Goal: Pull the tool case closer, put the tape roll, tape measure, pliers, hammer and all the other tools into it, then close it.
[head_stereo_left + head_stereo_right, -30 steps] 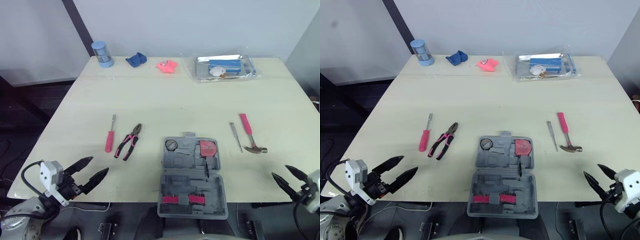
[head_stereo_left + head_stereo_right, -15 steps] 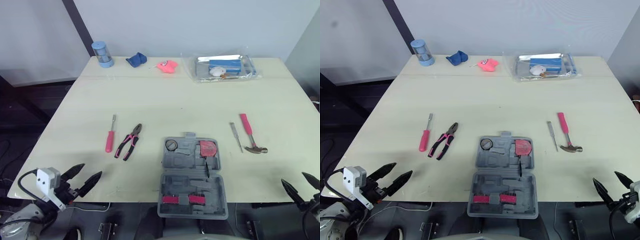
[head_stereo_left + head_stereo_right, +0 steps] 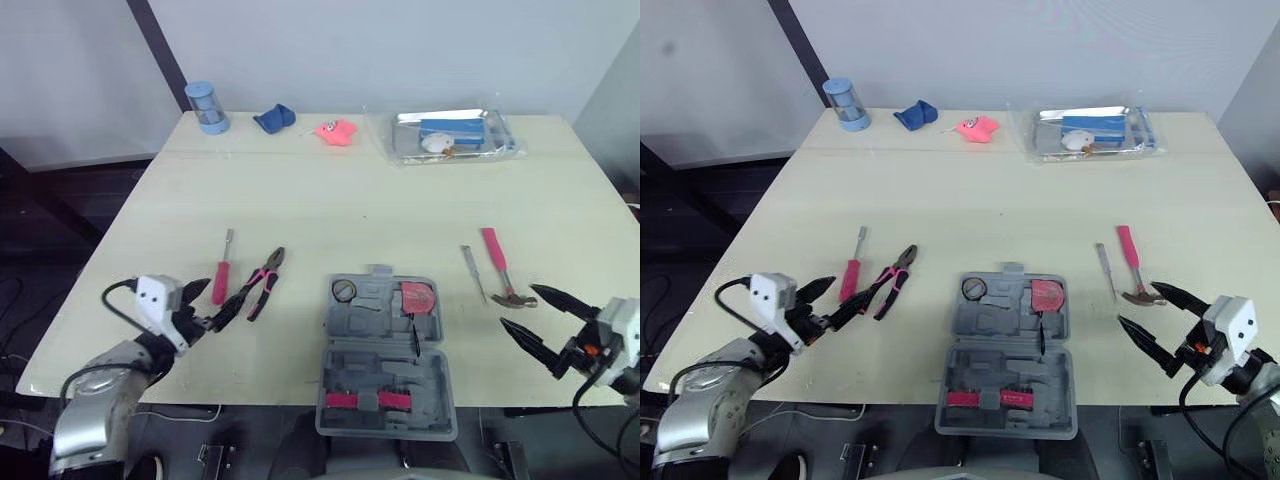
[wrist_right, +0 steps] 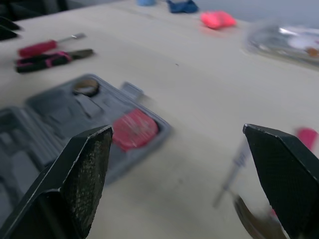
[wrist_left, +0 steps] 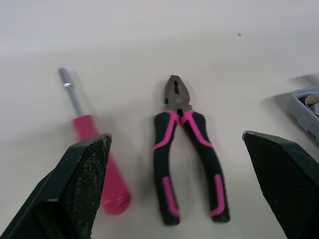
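**Both grippers open, each lined up on tools either side of the case**

The case (image 3: 385, 350) lies open at the table's (image 3: 350, 190) near edge, the tape roll (image 3: 343, 290) and tape measure (image 3: 417, 297) in its far half. That nearness puts every loose tool within reach of an arm.

Left of the case, the left gripper (image 3: 215, 300) has its fingers spread wide, pointing at the pliers (image 3: 258, 283) and screwdriver (image 3: 220, 280), probably to take the pliers. Right of the case, the right gripper (image 3: 518, 309) is just as wide, high beside the hammer (image 3: 500, 272).

The head views give the layout. The left wrist view adds the aim — the pliers sit between the fingers (image 5: 82, 189), handles nearest. The right wrist view looks across the case, with the hammer blurred at its edge.
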{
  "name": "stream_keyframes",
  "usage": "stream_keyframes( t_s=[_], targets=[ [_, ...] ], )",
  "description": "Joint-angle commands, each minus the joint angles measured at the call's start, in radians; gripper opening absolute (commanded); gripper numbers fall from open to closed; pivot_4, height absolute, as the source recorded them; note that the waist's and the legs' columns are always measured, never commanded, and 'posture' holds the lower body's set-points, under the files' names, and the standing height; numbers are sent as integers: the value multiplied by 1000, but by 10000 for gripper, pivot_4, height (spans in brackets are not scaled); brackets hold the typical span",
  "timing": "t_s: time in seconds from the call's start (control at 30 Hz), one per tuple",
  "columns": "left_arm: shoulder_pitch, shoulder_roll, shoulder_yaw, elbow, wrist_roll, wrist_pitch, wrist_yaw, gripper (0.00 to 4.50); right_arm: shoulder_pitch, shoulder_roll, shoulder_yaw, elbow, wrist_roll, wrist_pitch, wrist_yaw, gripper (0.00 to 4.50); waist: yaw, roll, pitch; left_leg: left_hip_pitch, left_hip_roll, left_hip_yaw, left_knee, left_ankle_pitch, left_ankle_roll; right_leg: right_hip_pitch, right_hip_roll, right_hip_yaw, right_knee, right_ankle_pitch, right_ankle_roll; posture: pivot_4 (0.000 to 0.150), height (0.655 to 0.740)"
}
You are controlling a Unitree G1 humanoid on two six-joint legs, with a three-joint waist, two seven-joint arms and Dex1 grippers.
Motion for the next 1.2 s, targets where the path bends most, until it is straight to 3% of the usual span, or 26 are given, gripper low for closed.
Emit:
stream_keyframes(
  t_s=[0.03,0.37,0.77,1.2],
  targets=[
    [-58,-7,-31,-24,36,62,75,45000,-31,-46,28,-84,27,21,48,43908,0,0,0,0,0,0,0,0,0,0,0,0,0,0,0,1500,7400],
    [-198,-45,-126,73,112,134,141,45000,-108,-118,96,-137,38,39,155,43908,0,0,0,0,-1,-1,1,0,0,0,0,-1,0,0,0,1500,7400],
    [-294,-72,-153,194,167,207,203,45000,-150,-112,130,-150,28,46,142,43908,1,-1,0,-1,-1,-2,1,0,0,0,0,-2,0,0,0,1500,7400],
    [-349,-63,-200,288,208,177,140,45000,-157,-108,156,-156,15,36,142,43908,4,0,0,-1,-1,-2,1,0,0,0,0,-2,1,0,0,1500,7400]
  ],
)
